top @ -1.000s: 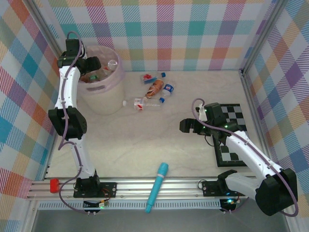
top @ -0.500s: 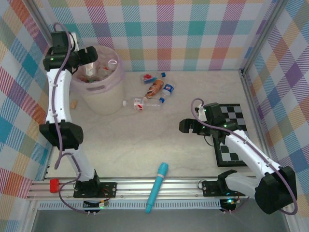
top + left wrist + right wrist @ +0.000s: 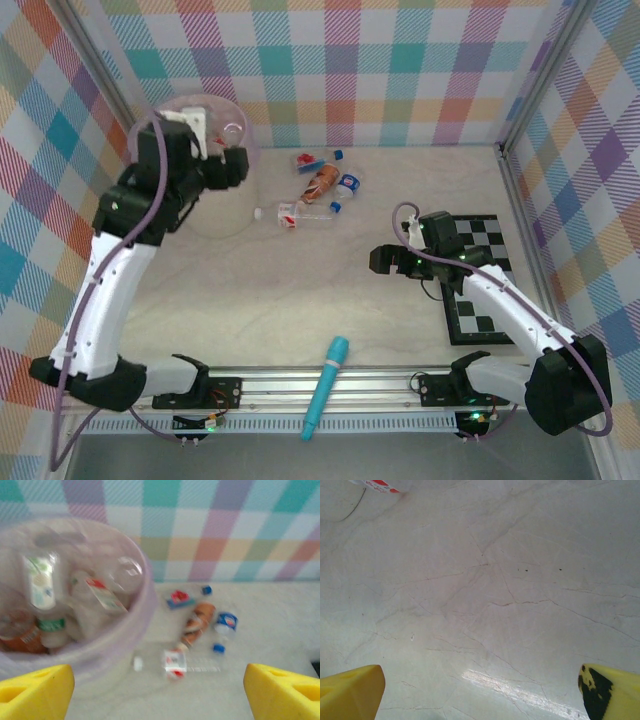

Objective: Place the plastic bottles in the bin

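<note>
The bin (image 3: pixel 240 195), a pale lilac tub, stands at the far left and holds several plastic bottles (image 3: pixel 47 597). More bottles lie on the table to its right: a clear one with a red label (image 3: pixel 305 212) (image 3: pixel 175 662), a brown one (image 3: pixel 322 180) (image 3: pixel 197 622), a blue-labelled one (image 3: pixel 348 185) (image 3: pixel 226 622) and a small red-labelled one (image 3: pixel 305 160). My left gripper (image 3: pixel 235 165) (image 3: pixel 159 692) hangs raised by the bin's right side, open and empty. My right gripper (image 3: pixel 385 260) (image 3: pixel 480 695) is open over bare table, right of the bottles.
A long teal cylinder (image 3: pixel 327 385) lies at the near edge by the rail. A chequered board (image 3: pixel 480 275) sits at the right under my right arm. Plaid walls close in the back and sides. A red label edge (image 3: pixel 380 484) shows at the right wrist view's top left.
My left arm has lifted and swung from over the bin toward its right side, its gripper opening wider and now facing the loose bottles. The right arm has barely moved.
</note>
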Controlling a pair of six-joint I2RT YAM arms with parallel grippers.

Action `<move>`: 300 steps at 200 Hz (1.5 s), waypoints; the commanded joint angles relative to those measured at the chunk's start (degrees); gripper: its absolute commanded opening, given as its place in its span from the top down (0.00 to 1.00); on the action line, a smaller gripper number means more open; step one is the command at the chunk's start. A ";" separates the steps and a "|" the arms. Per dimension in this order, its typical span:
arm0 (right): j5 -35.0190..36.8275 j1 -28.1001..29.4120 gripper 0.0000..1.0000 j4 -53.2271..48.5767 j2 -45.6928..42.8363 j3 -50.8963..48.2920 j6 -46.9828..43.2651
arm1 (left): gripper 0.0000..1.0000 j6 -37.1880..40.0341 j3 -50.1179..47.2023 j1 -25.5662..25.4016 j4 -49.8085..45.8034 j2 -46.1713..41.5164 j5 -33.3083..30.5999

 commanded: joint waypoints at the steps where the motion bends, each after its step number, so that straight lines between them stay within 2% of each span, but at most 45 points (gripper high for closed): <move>1: 0.21 -0.27 0.01 0.90 0.34 2.19 -0.04 | 0.13 -7.62 -10.38 -5.26 5.18 -2.83 -4.26; 34: 0.29 -0.27 0.01 0.84 1.15 2.60 0.26 | 0.12 -17.33 -23.42 -9.56 14.57 -2.30 -1.17; 59: -0.40 -0.27 0.01 0.91 1.68 2.71 0.83 | 0.12 -29.31 -35.17 -9.65 30.89 -0.77 2.01; 81: -0.46 -0.27 0.01 0.62 0.95 2.76 1.04 | 0.11 -40.66 -41.12 -9.67 43.60 2.91 -0.45; 111: 0.29 -0.27 0.01 -0.30 -0.75 2.27 0.97 | 0.09 -54.03 -40.06 -9.45 48.45 12.17 -4.39; 140: 1.07 -0.31 0.01 -1.31 -2.89 1.38 0.97 | 0.09 -65.26 -36.39 -8.64 51.16 22.87 -2.83; 154: 1.54 -0.29 0.01 -1.99 -4.19 0.79 0.97 | 0.10 -69.62 -35.64 -8.57 52.85 26.55 -4.09; 203: 2.52 -0.27 0.01 -4.10 -7.58 -0.77 0.40 | 0.11 -74.87 -30.48 -7.33 53.49 35.99 -8.48; 232: 2.75 -0.26 0.01 -4.37 -8.17 -1.39 0.31 | 0.11 -75.18 -27.73 -6.43 53.78 39.98 -10.22; 267: 3.03 -0.29 0.01 -4.31 -7.83 -1.75 -0.08 | 0.11 -75.27 -23.79 -5.71 53.00 45.31 -7.86; 287: 3.31 -0.28 0.01 -4.44 -7.95 -1.64 -0.22 | 0.16 -76.17 -23.38 -5.69 53.38 46.82 -7.18; 300: 3.76 -0.35 0.01 -4.55 -8.17 -1.68 -0.35 | 0.22 -76.42 -23.55 -5.72 53.77 47.43 -6.45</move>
